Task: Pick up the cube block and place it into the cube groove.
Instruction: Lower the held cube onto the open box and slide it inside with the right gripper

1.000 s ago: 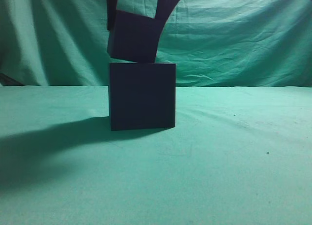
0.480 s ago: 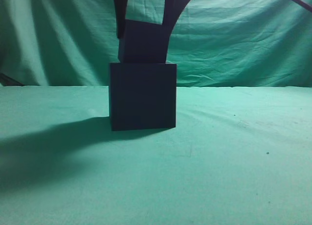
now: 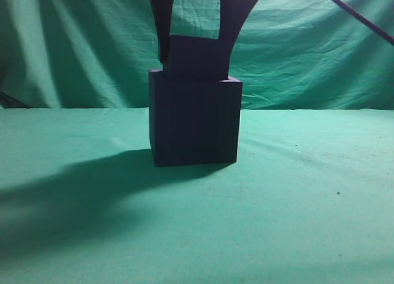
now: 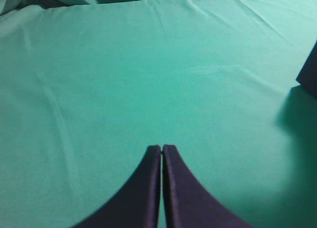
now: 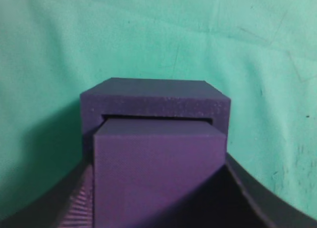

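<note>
My right gripper (image 3: 196, 53) is shut on the cube block (image 3: 197, 57), a small dark cube with a purplish top. The block's lower part sits inside the open top of the cube groove (image 3: 194, 122), a larger dark box standing on the green cloth. In the right wrist view the block (image 5: 158, 173) fills the space between the jaws, and the groove's rim (image 5: 154, 99) shows around its far edge. My left gripper (image 4: 161, 148) is shut and empty over bare cloth, with a dark corner of the cube groove (image 4: 309, 72) at the right edge.
Green cloth (image 3: 308, 204) covers the table and hangs as a backdrop. The arm's shadow (image 3: 68, 198) falls on the left of the box. A thin dark cable (image 3: 363, 19) crosses the upper right.
My right gripper has moved down and to the right with the cube block, from above the box into its open top. The box has shifted a little to the right and turned.
</note>
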Robot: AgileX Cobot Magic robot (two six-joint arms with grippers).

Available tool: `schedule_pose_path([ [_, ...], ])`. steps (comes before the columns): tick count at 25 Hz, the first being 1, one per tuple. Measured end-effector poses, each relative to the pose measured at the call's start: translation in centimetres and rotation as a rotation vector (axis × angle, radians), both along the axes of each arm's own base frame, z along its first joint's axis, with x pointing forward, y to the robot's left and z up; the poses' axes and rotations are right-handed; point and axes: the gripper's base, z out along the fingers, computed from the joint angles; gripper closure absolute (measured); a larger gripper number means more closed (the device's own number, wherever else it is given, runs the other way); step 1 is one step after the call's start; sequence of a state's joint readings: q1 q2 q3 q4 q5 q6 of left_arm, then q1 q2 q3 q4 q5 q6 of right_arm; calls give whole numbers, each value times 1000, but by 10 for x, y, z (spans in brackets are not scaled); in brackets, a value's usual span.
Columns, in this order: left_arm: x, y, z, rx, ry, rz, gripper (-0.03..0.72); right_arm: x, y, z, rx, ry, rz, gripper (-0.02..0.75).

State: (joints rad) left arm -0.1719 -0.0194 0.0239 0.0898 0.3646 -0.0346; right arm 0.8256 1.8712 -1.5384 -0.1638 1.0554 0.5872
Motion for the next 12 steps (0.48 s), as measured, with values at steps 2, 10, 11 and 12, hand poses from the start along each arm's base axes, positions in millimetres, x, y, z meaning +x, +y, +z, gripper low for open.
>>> schedule_pose_path([
  [2,0,0,0,0,0,0,688,0,0,-2,-2,7,1,309],
  [10,0,0,0,0,0,0,688,4,4,-15,-22,18,10,309],
  [11,0,0,0,0,0,0,688,5,5,-16,-21,12,20,309],
  [12,0,0,0,0,0,0,688,5,6,-17,-21,10,28,309],
])
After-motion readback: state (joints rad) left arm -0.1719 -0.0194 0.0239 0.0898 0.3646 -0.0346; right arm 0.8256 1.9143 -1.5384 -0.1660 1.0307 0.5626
